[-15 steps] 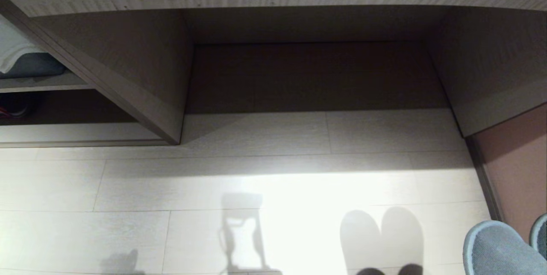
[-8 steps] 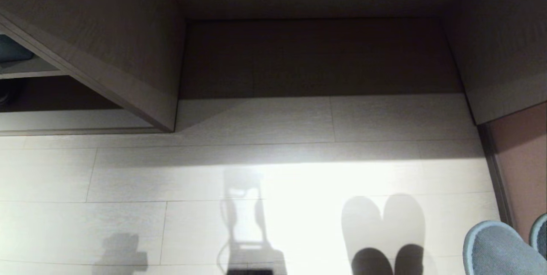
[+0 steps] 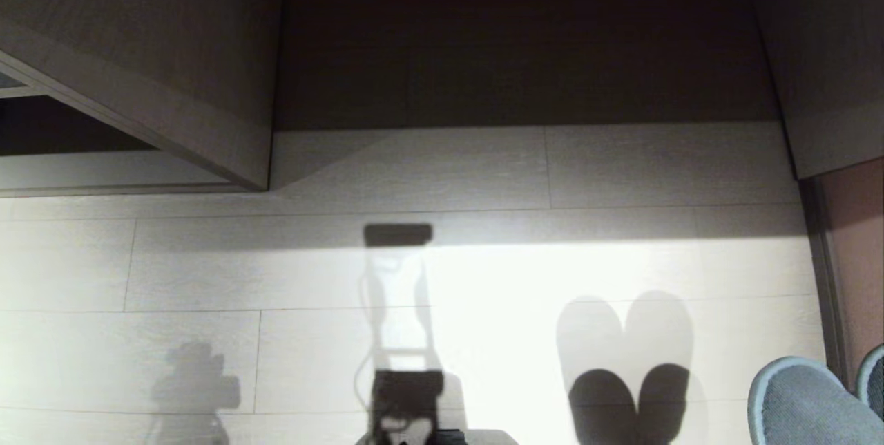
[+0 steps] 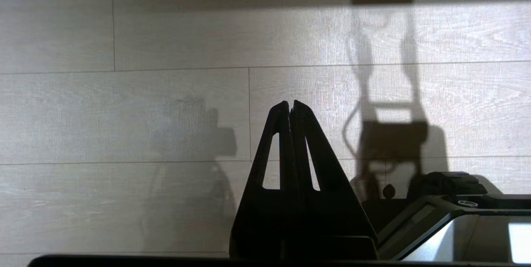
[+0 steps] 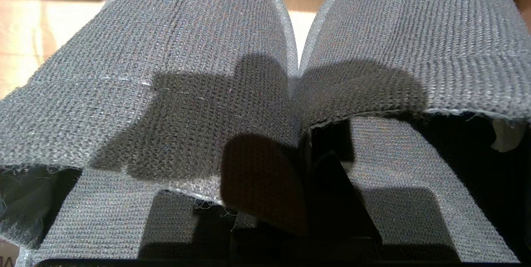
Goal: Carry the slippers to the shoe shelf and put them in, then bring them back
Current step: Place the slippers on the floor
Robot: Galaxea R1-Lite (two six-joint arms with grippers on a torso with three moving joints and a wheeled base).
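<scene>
Pair of grey knit slippers held side by side, inner edges touching, clamped between the jaws of the right gripper at the middle where the two meet. Rounded toes pointing away from the wrist, long axes running forward. In the head view, toes poking in at the near right corner above the pale plank floor, toward the dark recess far ahead. Left gripper empty, jaws pressed together, over the floor.
</scene>
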